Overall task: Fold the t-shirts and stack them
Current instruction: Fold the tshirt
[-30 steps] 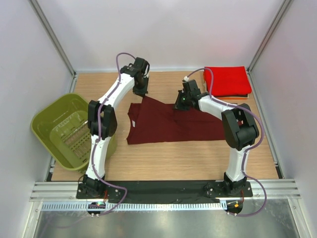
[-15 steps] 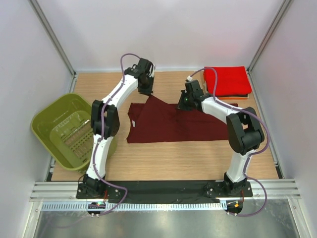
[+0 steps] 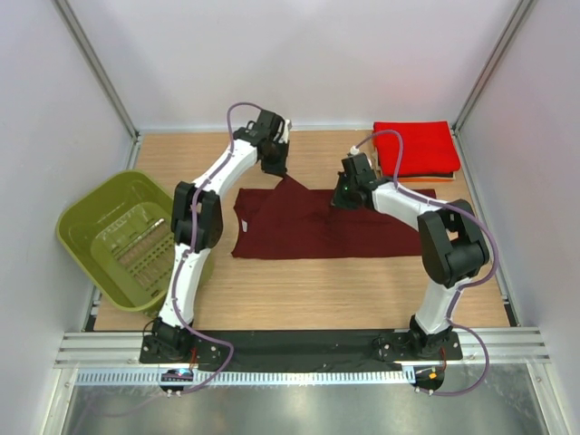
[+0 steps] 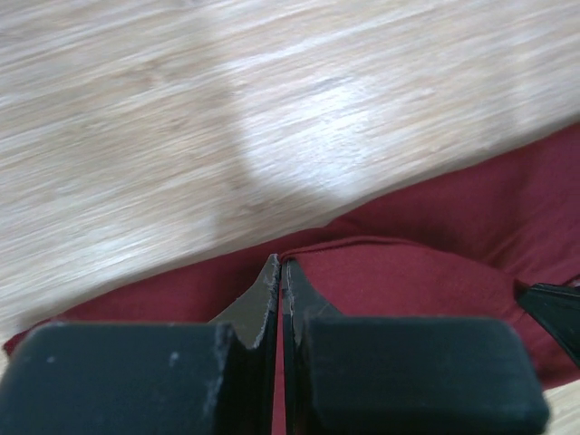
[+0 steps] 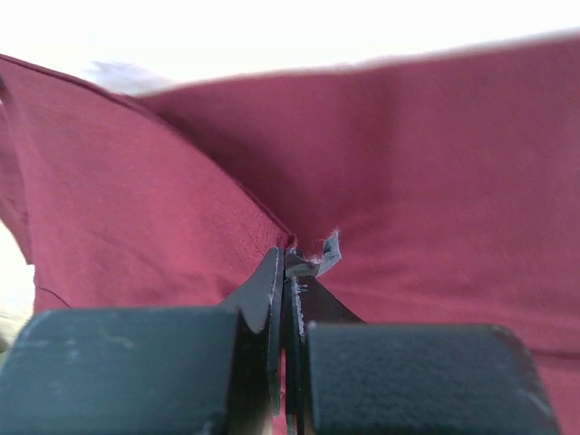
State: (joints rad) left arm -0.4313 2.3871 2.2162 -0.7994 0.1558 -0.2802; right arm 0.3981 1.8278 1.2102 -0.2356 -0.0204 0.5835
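robot lab test cell, not a home. plain white walls [image 3: 299, 54] on left, far and right, with bare metal posts [image 3: 95, 68] at the far corners. wood-look table [image 3: 308, 290] inside. left arm [image 3: 195, 217] and right arm [image 3: 444, 245], white with purple cables [image 3: 237, 107], bolted by a metal rail [image 3: 100, 349] at the near edge. slotted cable duct [image 3: 299, 374] nearer still.

No writing, label, brand or number can be read in any view. The maroon shirt [image 3: 308, 231], the red shirt [image 3: 415, 147] and the green basket [image 3: 95, 199] carry no legible marks.
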